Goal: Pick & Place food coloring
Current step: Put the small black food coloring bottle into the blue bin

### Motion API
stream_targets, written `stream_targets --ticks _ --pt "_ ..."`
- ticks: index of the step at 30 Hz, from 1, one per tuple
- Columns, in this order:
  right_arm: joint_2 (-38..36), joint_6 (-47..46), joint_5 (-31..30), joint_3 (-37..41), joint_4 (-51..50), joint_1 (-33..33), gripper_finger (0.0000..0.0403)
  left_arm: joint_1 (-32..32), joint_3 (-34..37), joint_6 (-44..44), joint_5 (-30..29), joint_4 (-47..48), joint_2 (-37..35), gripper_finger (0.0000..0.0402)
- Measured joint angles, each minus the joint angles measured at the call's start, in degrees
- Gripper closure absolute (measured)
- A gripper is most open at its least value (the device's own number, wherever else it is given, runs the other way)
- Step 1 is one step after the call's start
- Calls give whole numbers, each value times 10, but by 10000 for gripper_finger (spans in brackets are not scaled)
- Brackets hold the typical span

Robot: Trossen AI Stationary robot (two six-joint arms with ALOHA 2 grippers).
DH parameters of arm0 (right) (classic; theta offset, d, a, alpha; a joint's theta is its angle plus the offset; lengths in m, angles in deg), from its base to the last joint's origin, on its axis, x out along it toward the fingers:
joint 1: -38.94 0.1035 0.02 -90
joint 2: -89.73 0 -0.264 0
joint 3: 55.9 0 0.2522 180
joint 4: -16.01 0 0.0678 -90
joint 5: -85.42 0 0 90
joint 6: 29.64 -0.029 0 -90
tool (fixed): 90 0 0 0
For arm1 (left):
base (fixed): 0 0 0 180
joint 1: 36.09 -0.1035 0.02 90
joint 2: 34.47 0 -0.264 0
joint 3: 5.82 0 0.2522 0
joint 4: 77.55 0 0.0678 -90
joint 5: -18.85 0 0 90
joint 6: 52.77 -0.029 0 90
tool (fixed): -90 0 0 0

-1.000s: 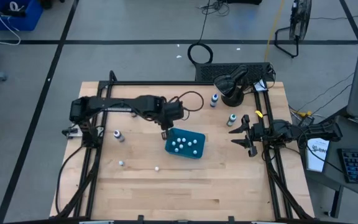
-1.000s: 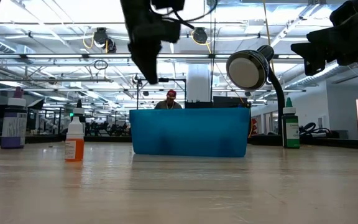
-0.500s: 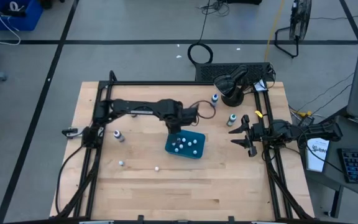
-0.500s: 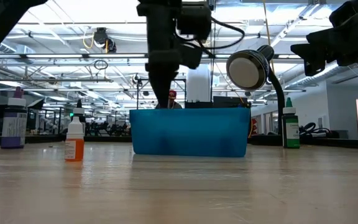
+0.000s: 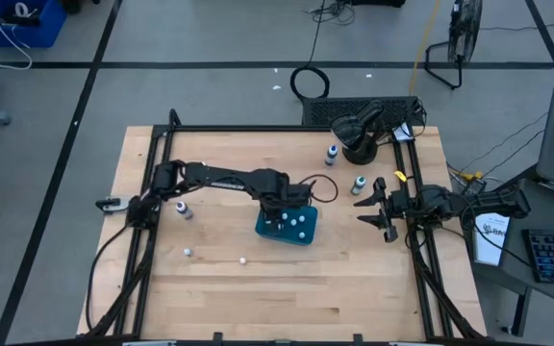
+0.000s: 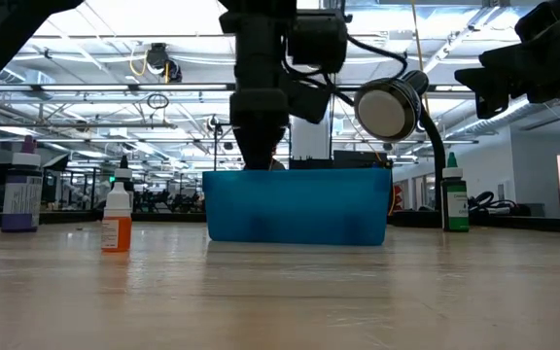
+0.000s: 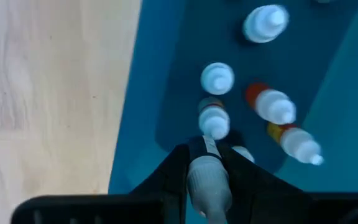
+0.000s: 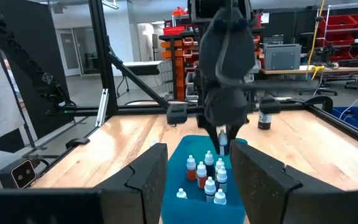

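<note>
Left gripper (image 7: 207,177) is right over the tray (image 5: 305,236), fingers clamped on a bottle (image 7: 209,183), holding it upright just above the ones already standing inside (image 7: 217,78). Looks like the drop-off step to me. More bottles still sit out on the bench (image 5: 258,298): a couple near the left side (image 5: 183,209), two tiny ones (image 5: 188,253) toward the front, and two (image 5: 332,153) by the lamp (image 5: 359,130).

These things are probably super light and hard plastic, kinda slick and tippy, so grabbing around the body just under the cap seems safest.

Right gripper (image 8: 197,180) waits at the right edge, fingers partly open, holding nothing.
</note>
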Motion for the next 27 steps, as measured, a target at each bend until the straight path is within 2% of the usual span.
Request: stream_targets --ticks 13,23,27 --pt "0 0 0 0 2 0 237 -2 4 6 0 -2 23 338" --pt "0 0 0 0 0 0 238 -4 57 17 3 -31 24 338" --pt "0 0 0 0 0 0 236 -4 63 20 24 -37 24 338"
